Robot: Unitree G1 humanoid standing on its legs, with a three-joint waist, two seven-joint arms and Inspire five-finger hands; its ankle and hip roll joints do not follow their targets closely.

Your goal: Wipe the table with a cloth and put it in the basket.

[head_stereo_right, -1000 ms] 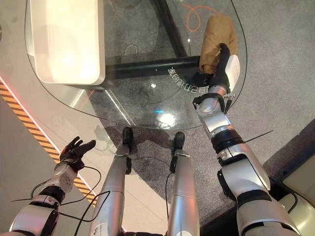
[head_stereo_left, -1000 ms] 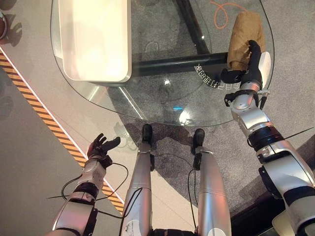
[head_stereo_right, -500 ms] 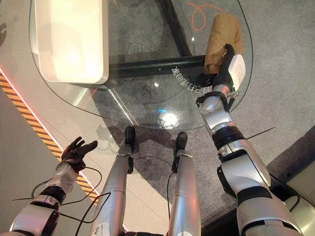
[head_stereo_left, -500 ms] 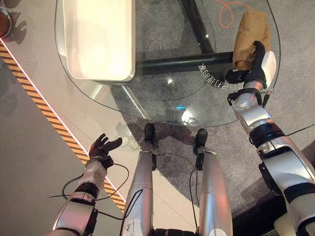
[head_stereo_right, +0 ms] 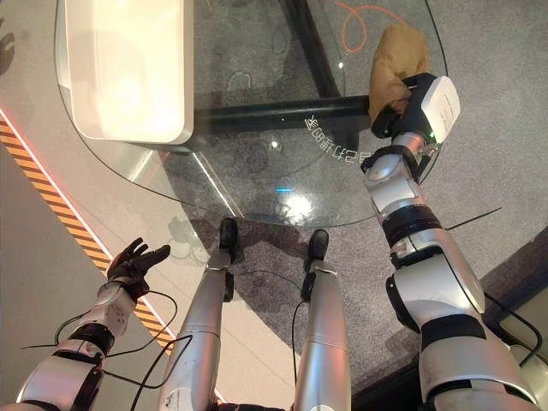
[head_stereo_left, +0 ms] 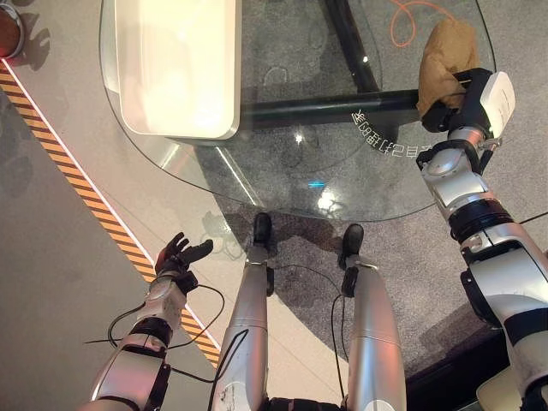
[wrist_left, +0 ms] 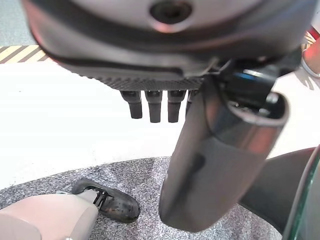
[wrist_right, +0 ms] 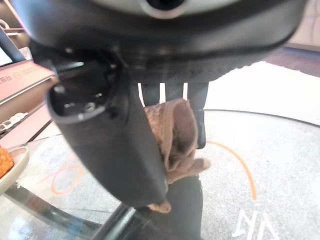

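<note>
The left hand [head_stereo_left: 177, 254] hangs low at the robot's left side, over the pale floor [head_stereo_left: 51, 257] next to a black-and-orange striped line [head_stereo_left: 77, 193], well apart from the worktop. Its fingers [wrist_left: 153, 105] are straight and loosely spread, with nothing between them and the thumb.

On the left part of the glass worktop [head_stereo_left: 282, 184] stands a long cream basket [head_stereo_left: 175, 64] with rounded corners; its inside looks bare, though glare makes that hard to judge. Through the glass a dark bar [head_stereo_left: 317, 107] of the frame runs across, and white lettering [head_stereo_left: 385, 147] curves along the near right side. An orange cord [head_stereo_left: 411, 17] loops on the grey carpet under the far right edge.

The brown cloth [head_stereo_left: 445, 56] lies bunched on the worktop near its right edge, well apart from the basket. The right hand [head_stereo_left: 447, 114] sits at the near end of the cloth. In the right wrist view its fingers [wrist_right: 199, 107] and thumb are curled round a fold of the cloth, pinching it.
</note>
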